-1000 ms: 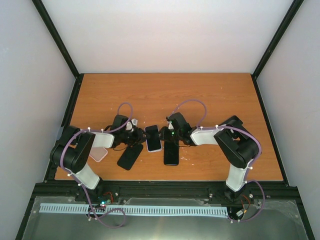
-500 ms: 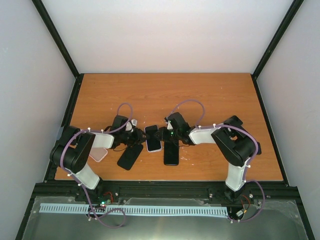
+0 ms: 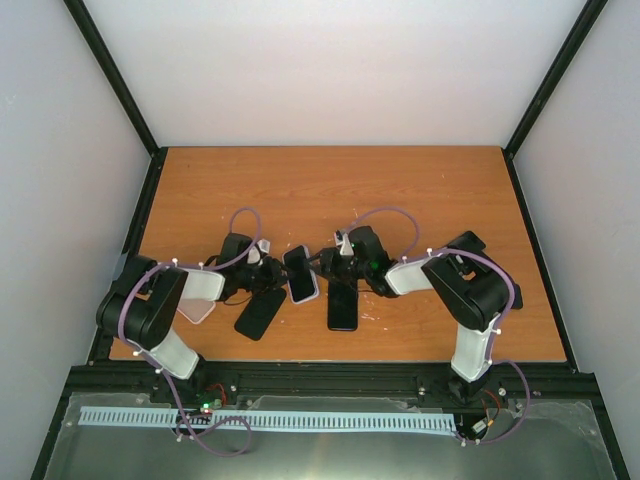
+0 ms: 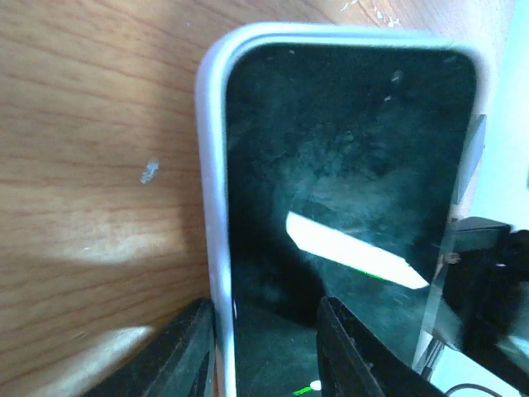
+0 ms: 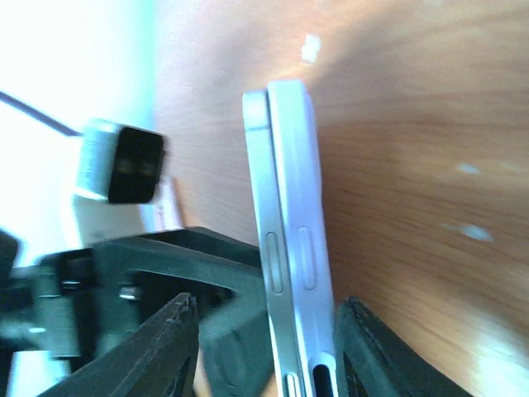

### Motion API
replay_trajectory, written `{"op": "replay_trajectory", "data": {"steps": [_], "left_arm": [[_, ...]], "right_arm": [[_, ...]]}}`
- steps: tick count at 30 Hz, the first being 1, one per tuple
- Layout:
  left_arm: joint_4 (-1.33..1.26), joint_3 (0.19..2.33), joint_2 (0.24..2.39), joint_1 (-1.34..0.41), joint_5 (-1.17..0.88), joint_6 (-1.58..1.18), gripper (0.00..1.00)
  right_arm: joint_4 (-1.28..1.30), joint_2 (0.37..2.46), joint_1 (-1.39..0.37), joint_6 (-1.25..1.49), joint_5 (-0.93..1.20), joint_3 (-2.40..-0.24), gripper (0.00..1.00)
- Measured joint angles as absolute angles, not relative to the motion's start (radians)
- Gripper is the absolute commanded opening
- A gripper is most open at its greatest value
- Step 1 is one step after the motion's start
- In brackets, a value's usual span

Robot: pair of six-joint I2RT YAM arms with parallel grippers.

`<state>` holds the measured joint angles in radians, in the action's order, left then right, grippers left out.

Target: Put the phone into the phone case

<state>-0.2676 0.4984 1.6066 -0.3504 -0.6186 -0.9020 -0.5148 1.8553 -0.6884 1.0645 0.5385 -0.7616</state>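
Top external view puts the job between the two arms: the left arm (image 3: 150,305) and the right arm (image 3: 470,290) both reach in to the phone (image 3: 302,273), which sits in the near half of the table (image 3: 420,190). The phone looks already laid in the white phone case (image 4: 212,165), screen showing, so the step in hand is, I judge, seating it fully. Seen edge-on from the right wrist, the phone's metal side appears to stand a little proud of the case wall. The press should therefore go squarely onto the glass near that edge while the case is kept from sliding. It should work along the rim toward the corners rather than squeeze the side buttons.

The left gripper (image 4: 263,318) is narrowed, one finger (image 4: 182,356) outside the rim and the other over the glass; whether it pinches or only presses I cannot tell. The right gripper (image 5: 269,310) stands partly apart astride the phone's thickness, one of its fingers clearly off it, gripping nothing.

White walls (image 3: 330,70) and black frame posts (image 3: 110,75) box in the orange wooden table, which is smooth and faintly speckled. On it lie a dark phone (image 3: 342,305) just beside the cased one, a second dark phone (image 3: 260,313) near the left wrist, and a pale pink flat piece (image 3: 197,311) partly under the left arm.
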Motion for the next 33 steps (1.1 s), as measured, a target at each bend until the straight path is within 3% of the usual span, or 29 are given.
{"op": "replay_trajectory", "data": {"steps": [11, 24, 27, 31, 33], "left_arm": [[-0.27, 0.492, 1.597, -0.349, -0.624, -0.907, 0.36], [-0.262, 0.492, 1.593, -0.355, -0.617, -0.906, 0.41], [-0.254, 0.493, 1.588, -0.356, -0.615, -0.905, 0.41], [-0.253, 0.493, 1.588, -0.356, -0.614, -0.906, 0.41], [-0.252, 0.494, 1.588, -0.357, -0.614, -0.905, 0.41]], "right_arm": [[-0.645, 1.882, -0.687, 1.114, 0.585, -0.76, 0.44], [-0.511, 1.883, -0.696, 0.989, 0.595, -0.786, 0.03], [-0.5, 1.883, -0.696, 0.983, 0.591, -0.787, 0.03], [-0.492, 1.883, -0.696, 0.982, 0.59, -0.789, 0.27], [-0.485, 1.882, -0.699, 0.977, 0.592, -0.791, 0.27]]}}
